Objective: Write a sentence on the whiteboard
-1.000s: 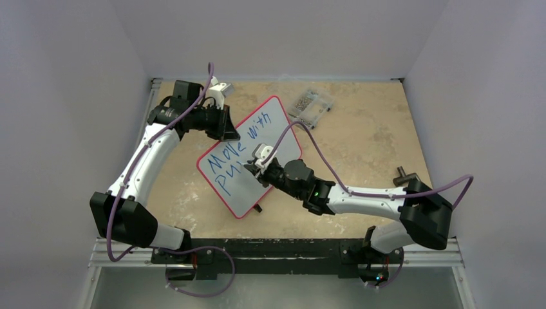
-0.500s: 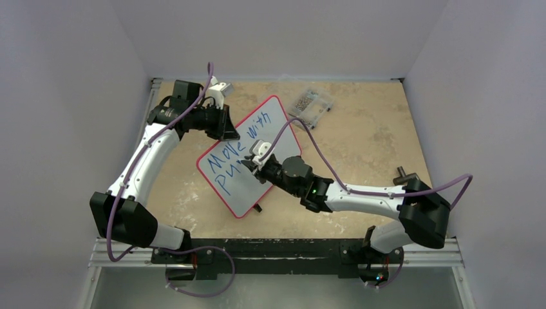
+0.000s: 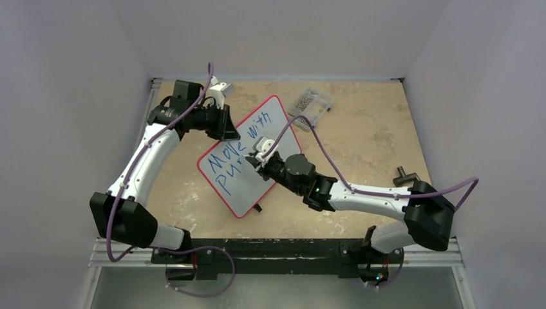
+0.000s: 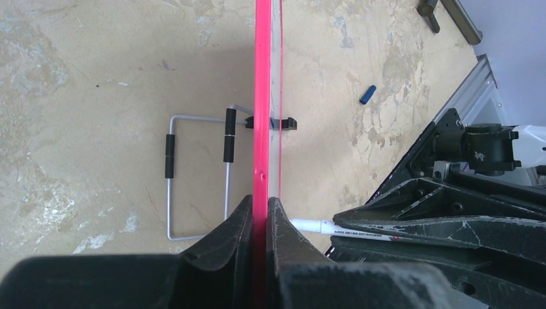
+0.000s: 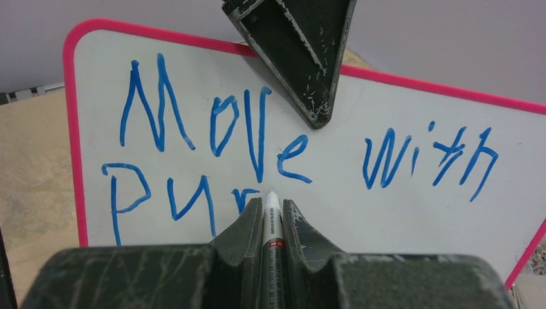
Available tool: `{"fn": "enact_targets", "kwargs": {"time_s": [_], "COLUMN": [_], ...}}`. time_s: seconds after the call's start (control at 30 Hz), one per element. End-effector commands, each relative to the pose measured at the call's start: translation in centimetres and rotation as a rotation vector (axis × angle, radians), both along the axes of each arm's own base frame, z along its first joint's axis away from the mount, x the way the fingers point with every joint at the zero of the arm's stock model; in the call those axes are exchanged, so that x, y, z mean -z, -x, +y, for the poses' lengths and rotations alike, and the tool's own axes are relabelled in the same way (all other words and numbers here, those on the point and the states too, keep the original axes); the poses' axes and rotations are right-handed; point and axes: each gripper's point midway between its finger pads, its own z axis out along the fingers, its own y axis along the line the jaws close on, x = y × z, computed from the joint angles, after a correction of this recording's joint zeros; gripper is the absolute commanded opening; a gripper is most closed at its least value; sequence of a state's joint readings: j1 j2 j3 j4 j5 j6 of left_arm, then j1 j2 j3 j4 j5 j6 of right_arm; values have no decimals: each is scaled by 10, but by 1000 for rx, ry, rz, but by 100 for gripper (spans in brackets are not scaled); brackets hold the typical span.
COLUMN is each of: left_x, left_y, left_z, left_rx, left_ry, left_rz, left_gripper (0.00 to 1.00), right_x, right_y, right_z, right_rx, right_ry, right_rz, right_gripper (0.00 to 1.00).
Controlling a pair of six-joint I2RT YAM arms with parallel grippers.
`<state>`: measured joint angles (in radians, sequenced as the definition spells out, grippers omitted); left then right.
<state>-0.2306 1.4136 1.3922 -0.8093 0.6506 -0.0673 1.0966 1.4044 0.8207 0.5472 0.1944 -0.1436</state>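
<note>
Left gripper (image 4: 260, 201): the fingers are found pressed onto the red rim of the whiteboard (image 3: 243, 193), with the edge pinched between them. The whiteboard is propped at a tilt near the middle of the table (image 3: 367, 148) and set diagonally, its written face turned toward the right arm. A wire stand (image 4: 196, 161) with black sleeves is seen behind the board, resting on the table and meeting the rim at a black clip. The sentence (image 5: 257, 138) is recorded in blue marker: "Move with" on the upper line and "Pur" on the lower.

Right gripper (image 5: 272, 205): a marker (image 5: 272, 225) is clamped between the fingers, and its tip touches the board face just right of the "r". A small blue cap (image 4: 367, 94) is noted on the table on the board's written side. A clear box of screws (image 3: 312, 103) is noted at the far side of the table, near the board's upper corner but apart from it.
</note>
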Motion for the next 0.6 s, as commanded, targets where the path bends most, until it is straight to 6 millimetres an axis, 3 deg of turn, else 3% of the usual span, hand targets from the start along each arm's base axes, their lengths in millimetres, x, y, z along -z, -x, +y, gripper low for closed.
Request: {"fn": "enact_targets", "kwargs": {"time_s": [0.0,0.57], "left_x": [-16,-16], "left_y": [-6,-6], "left_z": [3,3], "left_rx": [-11,-11], "left_ry": [-6,-7], "left_rz": [-94,-94], "left_gripper": [0,0], "right_x": [-34,-20], "right_y": [-6,-9], "right_z": [-10,1], "right_rx": [44,28], "right_ry": [-62,-34], "right_rz": [-52,-45], "right_gripper": [0,0]}}
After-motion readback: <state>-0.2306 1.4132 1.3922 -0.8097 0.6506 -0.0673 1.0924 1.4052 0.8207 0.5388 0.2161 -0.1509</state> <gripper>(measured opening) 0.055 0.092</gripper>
